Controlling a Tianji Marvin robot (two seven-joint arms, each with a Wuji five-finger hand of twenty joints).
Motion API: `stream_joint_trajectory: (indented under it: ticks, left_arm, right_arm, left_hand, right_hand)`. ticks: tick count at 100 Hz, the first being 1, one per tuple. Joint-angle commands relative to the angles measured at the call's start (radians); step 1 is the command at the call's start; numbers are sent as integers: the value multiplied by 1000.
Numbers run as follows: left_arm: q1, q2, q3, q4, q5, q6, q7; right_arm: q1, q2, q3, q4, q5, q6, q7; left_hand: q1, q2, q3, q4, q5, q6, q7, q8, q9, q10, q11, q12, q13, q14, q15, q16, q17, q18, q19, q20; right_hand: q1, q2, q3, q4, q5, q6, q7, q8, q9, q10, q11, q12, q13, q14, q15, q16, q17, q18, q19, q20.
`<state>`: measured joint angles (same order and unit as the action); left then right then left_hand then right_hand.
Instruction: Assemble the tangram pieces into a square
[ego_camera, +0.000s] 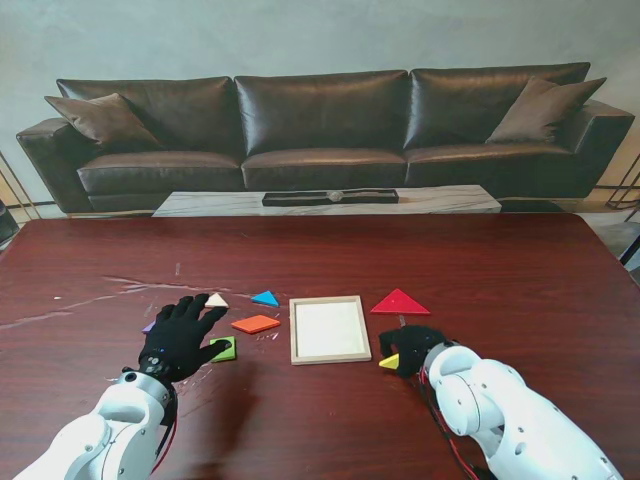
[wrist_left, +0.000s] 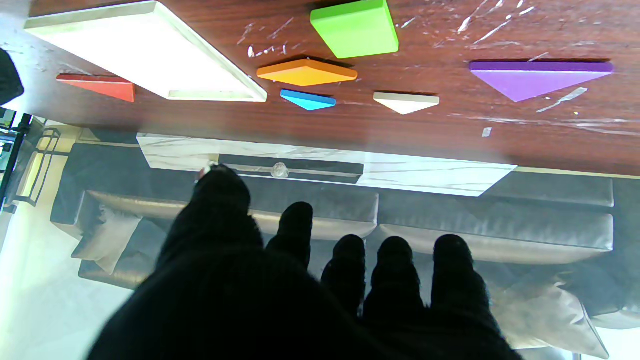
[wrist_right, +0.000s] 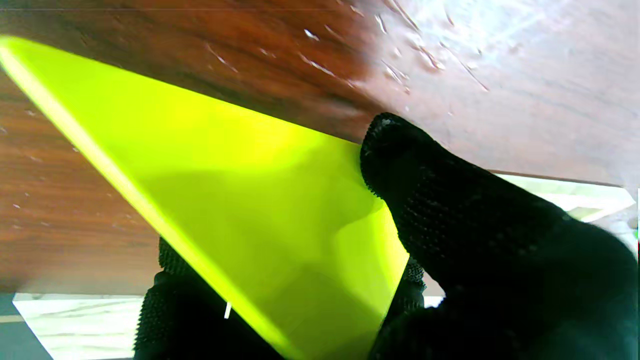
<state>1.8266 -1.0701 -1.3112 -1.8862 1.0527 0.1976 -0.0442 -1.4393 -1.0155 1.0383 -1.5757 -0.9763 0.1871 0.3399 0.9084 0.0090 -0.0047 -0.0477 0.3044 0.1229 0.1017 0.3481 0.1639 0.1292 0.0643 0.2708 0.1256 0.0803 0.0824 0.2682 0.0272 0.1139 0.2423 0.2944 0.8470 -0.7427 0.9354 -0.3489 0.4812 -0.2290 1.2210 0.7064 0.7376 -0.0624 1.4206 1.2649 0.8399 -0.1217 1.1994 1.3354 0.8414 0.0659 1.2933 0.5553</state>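
Observation:
A wooden square tray (ego_camera: 329, 329) lies mid-table, its white floor bare. My right hand (ego_camera: 415, 349) is shut on a yellow triangle (ego_camera: 389, 362), which fills the right wrist view (wrist_right: 240, 210) pinched between thumb and fingers (wrist_right: 450, 200). A red triangle (ego_camera: 400, 303) lies just beyond that hand. Left of the tray lie an orange parallelogram (ego_camera: 256, 323), a blue triangle (ego_camera: 265, 298), a white triangle (ego_camera: 217, 300) and a green square (ego_camera: 225, 348). My left hand (ego_camera: 180, 335) hovers open, fingers spread, over a purple triangle (wrist_left: 535, 80) that it mostly hides from the stand.
The dark wooden table (ego_camera: 520, 270) shows pale scratches (ego_camera: 90, 300) at its left side. Beyond its far edge stand a low marble table (ego_camera: 330, 202) and a black leather sofa (ego_camera: 320, 130).

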Motion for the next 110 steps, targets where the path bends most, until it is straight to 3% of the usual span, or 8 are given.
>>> stream_joint_trajectory:
  ticks: [1, 29, 52, 69, 91, 110]
  left_arm:
    - [2, 0, 2, -5, -1, 3, -1]
    - [5, 0, 1, -7, 3, 6, -5]
    - [21, -1, -9, -14, 8, 13, 4]
    - [36, -2, -18, -21, 12, 18, 10]
    - [49, -3, -25, -27, 17, 25, 14]
    - [57, -3, -30, -32, 21, 30, 14]
  right_arm:
    - [19, -10, -12, -26, -4, -8, 6]
    - [165, -19, -128, -7, 47, -14, 7]
    - [329, -45, -300, 133, 183, -40, -51]
    - [419, -81, -414, 262, 272, -73, -133]
    - [484, -128, -507, 375, 354, -105, -204]
    - [497, -145, -534, 418, 393, -122, -218]
  left_hand:
    - [31, 36, -11, 47, 5, -10, 14, 9, -9, 5, 15, 4, 10, -16, 4, 3, -5, -3, 9, -3]
    - [32, 36, -11, 47, 6, -11, 15, 9, -10, 5, 16, 4, 10, -15, 4, 3, -5, -2, 11, -4]
    - [32, 36, -12, 47, 7, -13, 15, 9, -9, 5, 16, 4, 11, -15, 5, 3, -6, -2, 12, -5]
    - [34, 36, -11, 47, 7, -13, 15, 8, -10, 4, 16, 3, 11, -16, 5, 3, -5, -3, 13, -6]
    - [35, 36, -11, 47, 7, -12, 15, 8, -10, 4, 17, 3, 11, -15, 5, 3, -5, -2, 13, -6]
    - [37, 34, -10, 47, 8, -12, 16, 8, -11, 5, 16, 3, 10, -15, 5, 3, -6, -2, 14, -7]
  right_hand:
    - [127, 109, 88, 50, 76, -144, 107, 59, -25, 80, -25, -2, 186, -185, 381, 36, 46, -50, 224, 47]
    - [125, 118, 76, 45, 64, -147, 104, 58, -35, 72, -29, -1, 179, -190, 375, 39, 33, -43, 216, 50]
    - [123, 131, 54, 41, 44, -156, 103, 53, -56, 60, -37, 1, 158, -189, 359, 40, -16, -22, 211, 60]
    - [113, 140, 38, 37, 24, -163, 100, 39, -76, 55, -48, -3, 139, -181, 342, 36, -55, 0, 209, 67]
    - [85, 148, 26, 34, -7, -169, 99, 3, -104, 56, -63, -19, 118, -165, 313, 9, -104, 26, 200, 72]
    - [52, 150, 27, 35, -27, -174, 99, -37, -125, 57, -74, -51, 102, -143, 295, -51, -138, 50, 183, 68]
